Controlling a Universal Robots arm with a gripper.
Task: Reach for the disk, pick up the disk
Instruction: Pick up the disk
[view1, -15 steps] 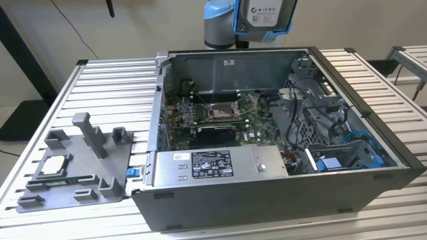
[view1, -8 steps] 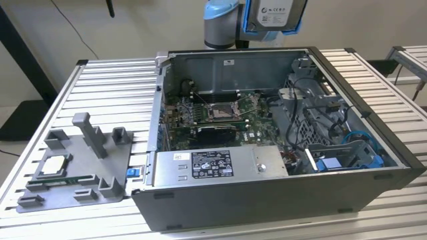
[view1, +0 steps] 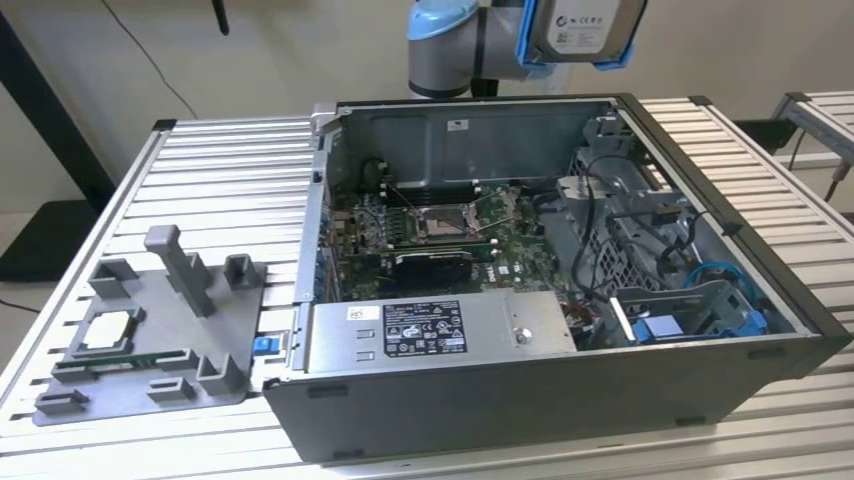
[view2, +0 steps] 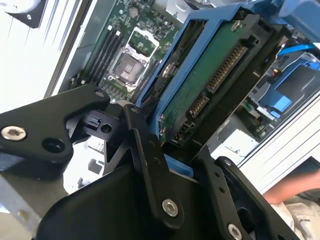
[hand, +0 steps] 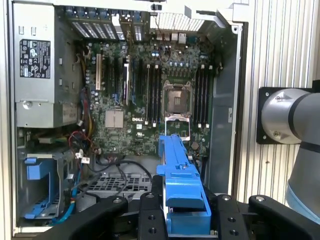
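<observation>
The end effector (hand: 184, 220) grips the disk (view1: 583, 28) above the case (view1: 534, 400); the second wrist view shows its green underside.

Robotics lab or test workshop; an opened computer case (view1: 534, 390) lies on a slotted aluminium-profile surface (view1: 214, 180); a grey fixture (view1: 160, 330) sits at 9 o'clock of it; bare walls behind.

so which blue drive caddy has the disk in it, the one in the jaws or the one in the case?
The one in the jaws: blue rails frame the disk, lifted above the case. The blue caddy in the case sits empty.
</observation>
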